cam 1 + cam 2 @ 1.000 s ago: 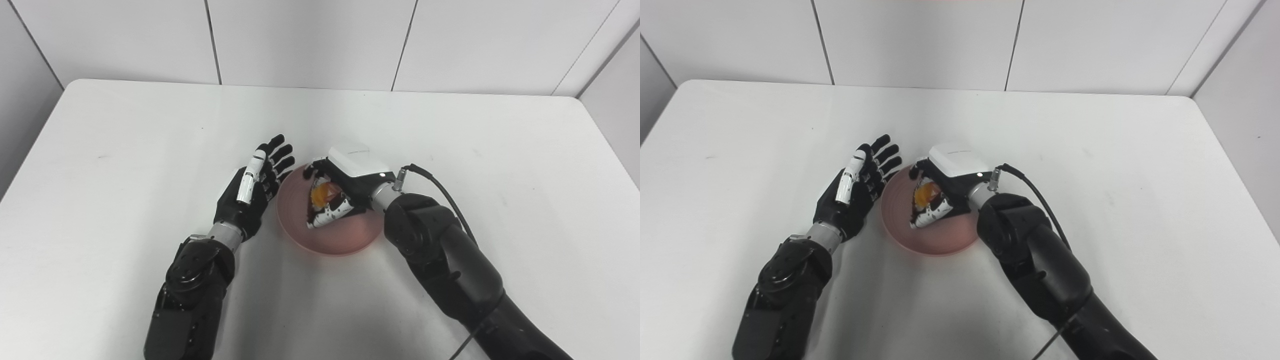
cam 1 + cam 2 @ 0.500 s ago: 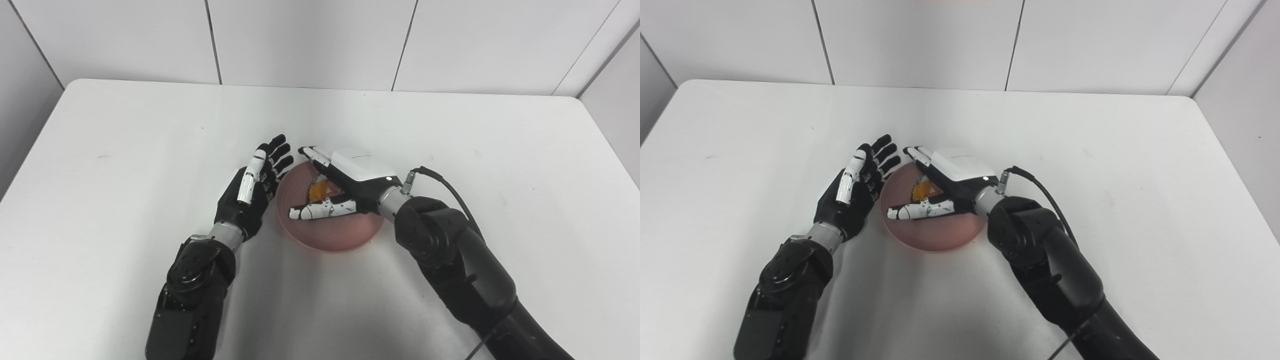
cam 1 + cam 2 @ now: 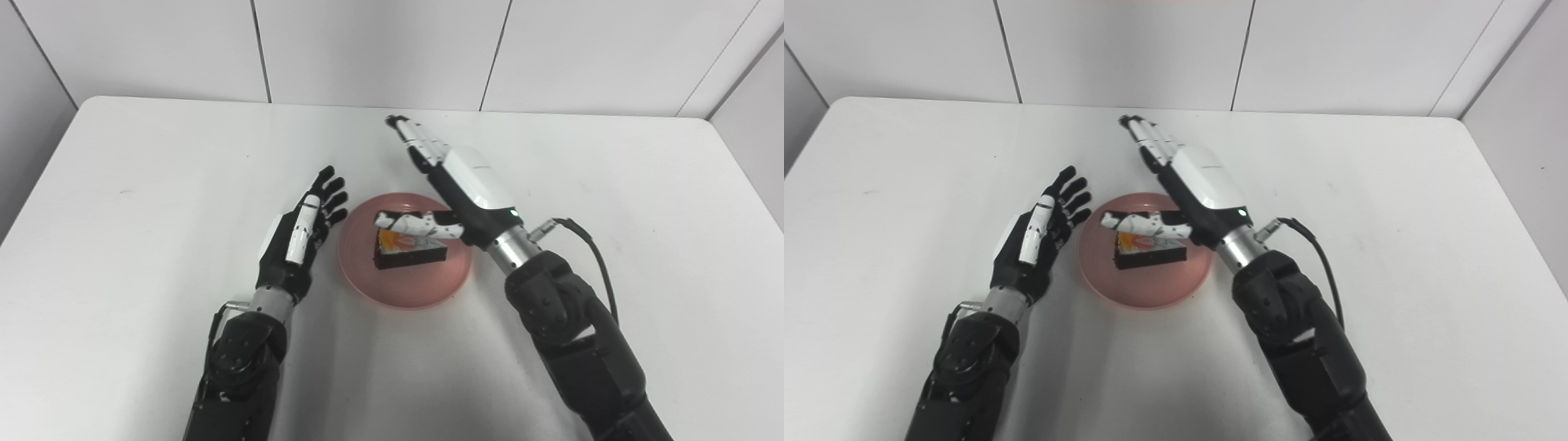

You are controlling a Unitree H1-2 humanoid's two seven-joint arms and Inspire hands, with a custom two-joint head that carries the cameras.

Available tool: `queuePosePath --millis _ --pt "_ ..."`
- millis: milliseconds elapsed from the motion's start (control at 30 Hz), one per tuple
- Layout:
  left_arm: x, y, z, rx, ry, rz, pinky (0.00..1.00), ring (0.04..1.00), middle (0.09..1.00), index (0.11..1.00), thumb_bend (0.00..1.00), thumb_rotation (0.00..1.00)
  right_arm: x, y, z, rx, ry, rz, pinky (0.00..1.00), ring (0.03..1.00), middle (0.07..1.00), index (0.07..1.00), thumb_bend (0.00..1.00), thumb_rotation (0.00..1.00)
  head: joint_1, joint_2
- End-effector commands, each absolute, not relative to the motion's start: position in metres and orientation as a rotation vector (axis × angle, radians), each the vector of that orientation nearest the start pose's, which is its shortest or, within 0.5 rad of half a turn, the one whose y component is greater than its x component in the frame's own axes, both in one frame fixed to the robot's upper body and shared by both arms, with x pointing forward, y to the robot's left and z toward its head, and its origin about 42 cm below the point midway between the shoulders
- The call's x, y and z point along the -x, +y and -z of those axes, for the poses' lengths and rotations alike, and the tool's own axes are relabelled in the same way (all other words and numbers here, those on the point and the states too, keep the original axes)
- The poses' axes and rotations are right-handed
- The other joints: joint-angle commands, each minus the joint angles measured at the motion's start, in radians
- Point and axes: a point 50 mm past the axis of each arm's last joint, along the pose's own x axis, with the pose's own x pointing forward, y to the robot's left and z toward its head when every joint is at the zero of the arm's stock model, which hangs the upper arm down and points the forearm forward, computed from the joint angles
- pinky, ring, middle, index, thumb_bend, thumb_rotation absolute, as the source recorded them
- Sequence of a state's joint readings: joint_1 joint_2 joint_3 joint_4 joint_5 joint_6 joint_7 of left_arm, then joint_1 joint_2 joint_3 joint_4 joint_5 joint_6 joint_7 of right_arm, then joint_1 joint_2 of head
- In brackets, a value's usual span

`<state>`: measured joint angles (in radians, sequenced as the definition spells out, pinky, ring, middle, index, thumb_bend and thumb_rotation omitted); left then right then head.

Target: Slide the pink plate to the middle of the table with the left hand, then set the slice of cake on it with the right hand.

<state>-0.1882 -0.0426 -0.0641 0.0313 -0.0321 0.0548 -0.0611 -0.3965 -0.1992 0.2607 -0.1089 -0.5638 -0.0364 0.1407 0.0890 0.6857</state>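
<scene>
The pink plate (image 3: 410, 285) lies in the middle of the white table. A slice of dark cake (image 3: 407, 252) with an orange and white top lies on it. My right hand (image 3: 456, 184) is open and raised above the plate's far right side, fingers stretched toward the back wall, thumb hanging over the cake, apart from it. My left hand (image 3: 300, 236) is open, fingers spread, just left of the plate and apart from its rim. The same scene shows in the right eye view, with the plate (image 3: 1151, 288), the cake (image 3: 1149, 252), the right hand (image 3: 1194, 184) and the left hand (image 3: 1038, 236).
The white table (image 3: 153, 159) runs to a panelled wall at the back. A black cable (image 3: 582, 236) loops from my right wrist. Nothing else stands on the table.
My right hand has let go of the cake, opened and lifted up and back. The cake now lies on the plate. My left hand has drawn slightly back from the plate.
</scene>
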Motion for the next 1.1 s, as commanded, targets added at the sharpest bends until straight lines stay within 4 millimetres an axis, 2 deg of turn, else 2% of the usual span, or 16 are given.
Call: queuePosePath --millis 0,133,167,233,267,500,800,1067 --pt "-0.331 0.164 -0.136 -0.009 -0.127 0.158 0.97 0.989 0.998 0.998 0.39 1.0 -0.362 -0.162 -0.252 0.717 -0.614 -0.331 0.94 1.0 1.0 1.0 0.9 1.0 -0.001 -0.003" --pt "-0.317 0.173 -0.135 -0.06 -0.158 0.136 1.0 1.0 1.0 1.0 0.41 1.0 -0.346 -0.177 -0.234 0.582 -0.521 -0.294 1.0 1.0 1.0 1.0 0.84 1.0 -0.007 -0.005" --pt "-0.312 0.175 -0.134 -0.069 -0.164 0.131 1.0 1.0 1.0 1.0 0.42 1.0 -0.341 -0.182 -0.224 0.509 -0.493 -0.269 1.0 1.0 1.0 1.0 0.77 1.0 -0.012 -0.004" --pt "-0.302 0.179 -0.133 -0.079 -0.173 0.127 1.0 1.0 1.0 1.0 0.43 1.0 -0.332 -0.19 -0.207 0.399 -0.452 -0.23 0.99 1.0 1.0 1.0 0.71 1.0 -0.016 -0.005" --pt "-0.298 0.18 -0.132 -0.082 -0.176 0.126 1.0 1.0 1.0 1.0 0.44 1.0 -0.329 -0.193 -0.201 0.361 -0.437 -0.215 0.98 1.0 1.0 1.0 0.62 1.0 -0.016 -0.005" --pt "-0.279 0.187 -0.126 -0.09 -0.151 0.137 1.0 1.0 1.0 0.996 0.44 1.0 -0.315 -0.201 -0.165 0.181 -0.299 -0.192 1.0 1.0 1.0 1.0 0.38 1.0 -0.018 -0.015" --pt "-0.285 0.195 -0.123 -0.122 -0.144 0.164 0.97 0.996 1.0 0.985 0.44 1.0 -0.318 -0.205 -0.153 0.135 -0.242 -0.16 0.97 0.972 0.988 0.999 0.28 1.0 -0.015 -0.016" --pt "-0.293 0.199 -0.12 -0.119 -0.131 0.19 0.94 0.986 0.988 0.964 0.44 1.0 -0.322 -0.202 -0.147 0.191 -0.202 -0.175 0.93 0.946 0.957 0.968 0.35 1.0 -0.009 -0.018"
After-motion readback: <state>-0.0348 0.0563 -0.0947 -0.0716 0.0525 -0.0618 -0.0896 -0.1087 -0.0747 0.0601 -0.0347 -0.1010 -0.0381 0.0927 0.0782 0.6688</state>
